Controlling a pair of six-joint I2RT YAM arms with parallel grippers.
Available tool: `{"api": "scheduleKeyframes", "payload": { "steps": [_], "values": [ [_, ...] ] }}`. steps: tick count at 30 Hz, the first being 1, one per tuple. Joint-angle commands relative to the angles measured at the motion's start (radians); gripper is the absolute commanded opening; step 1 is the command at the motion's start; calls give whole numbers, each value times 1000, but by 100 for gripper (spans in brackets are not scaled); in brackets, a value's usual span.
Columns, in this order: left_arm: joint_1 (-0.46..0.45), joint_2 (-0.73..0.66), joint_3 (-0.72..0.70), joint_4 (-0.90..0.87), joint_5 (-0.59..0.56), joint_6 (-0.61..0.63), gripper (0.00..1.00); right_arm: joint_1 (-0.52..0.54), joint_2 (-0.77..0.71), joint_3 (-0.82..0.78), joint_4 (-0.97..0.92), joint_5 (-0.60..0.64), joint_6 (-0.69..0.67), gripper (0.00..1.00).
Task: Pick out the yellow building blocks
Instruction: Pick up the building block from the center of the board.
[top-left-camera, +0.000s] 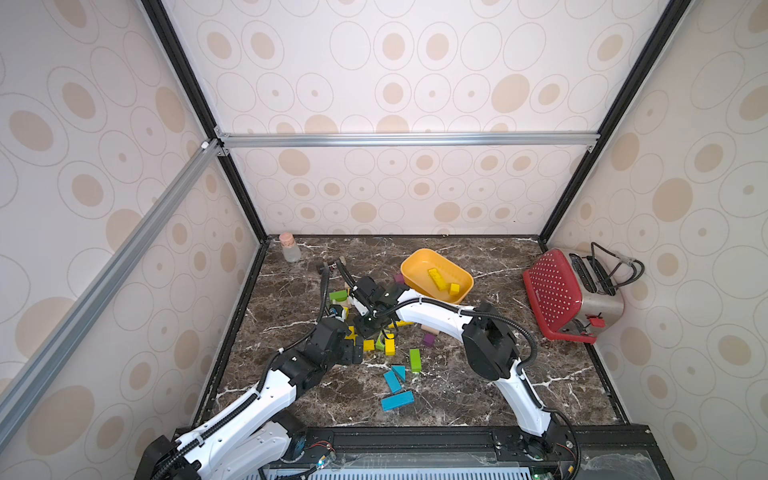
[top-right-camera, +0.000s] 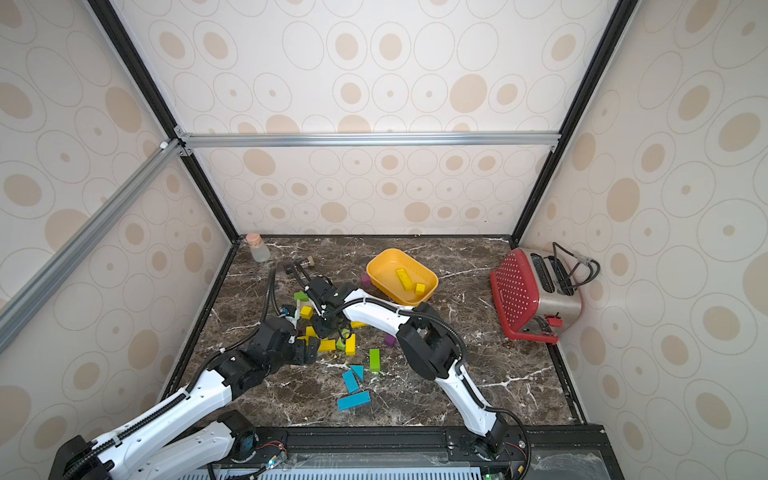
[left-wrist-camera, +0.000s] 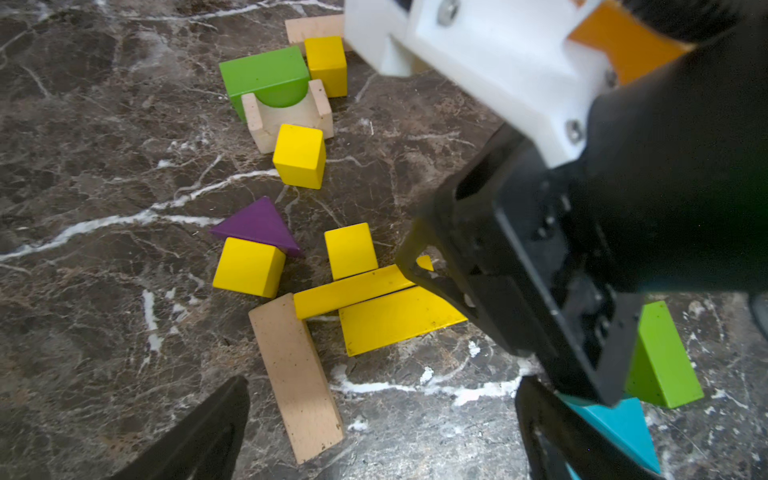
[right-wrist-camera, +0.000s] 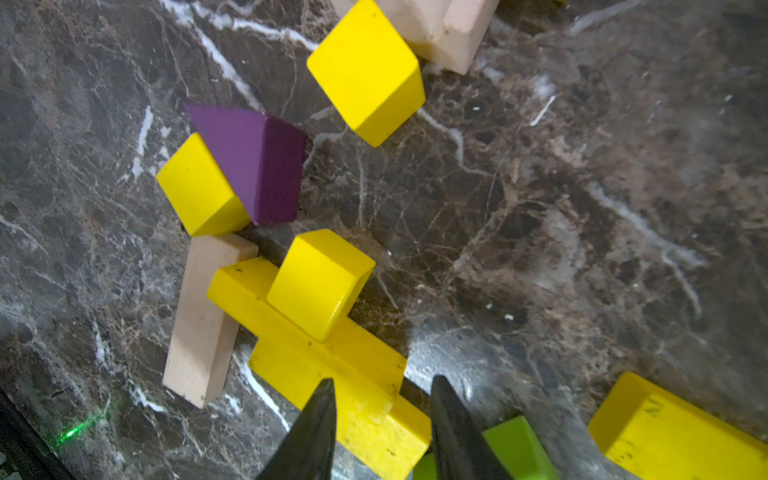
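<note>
You are working the grasp step of the sort. Two yellow building blocks (top-left-camera: 436, 277) are already lying in the orange-yellow tub (top-left-camera: 417, 264), while most are sitting loose on the table (top-left-camera: 478, 374) in the mixed pile in front of it, among green, purple and bare-wood pieces.

Your right claw (right-wrist-camera: 384, 415) is reaching down into that pile and hanging open above a thin yellow bar (right-wrist-camera: 249, 299), with its fingers apart. The bar is lying flat, not yet raised. A yellow cube (right-wrist-camera: 320, 282) is butting against one long side, a flat yellow piece (right-wrist-camera: 299, 361) is lying along the other, and a bare-wood plank (right-wrist-camera: 199, 324) is touching the bar's far end. Your left claw (left-wrist-camera: 384, 384) is hanging spread wide and empty just above the same pile, close beside the right arm.

The next move, as I am reading it, is calling for a grip and a straight lift so the bar comes away without dragging its neighbours, then a carry across to the tub. If you grip at one end, the bar is likely to droop or swing. Keeping the left arm clear is also worth your attention. A purple triangle (right-wrist-camera: 249, 166) is leaning on another yellow cube, so that one is going to need uncovering.
</note>
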Motion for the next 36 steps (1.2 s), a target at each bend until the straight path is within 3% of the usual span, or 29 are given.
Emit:
{"api": "scheduleKeyframes", "payload": {
  "steps": [1, 19, 36],
  "values": [
    [1, -14, -2, -15, -57, -38, 99, 7, 21, 24, -20, 13, 8, 39],
    [2, -63, 31, -76, -162, -19, 99, 18, 125, 114, -35, -34, -54, 41],
    [2, -46, 33, -77, -169, -10, 99, 64, 107, 57, -8, -67, -103, 44]
  ]
}}
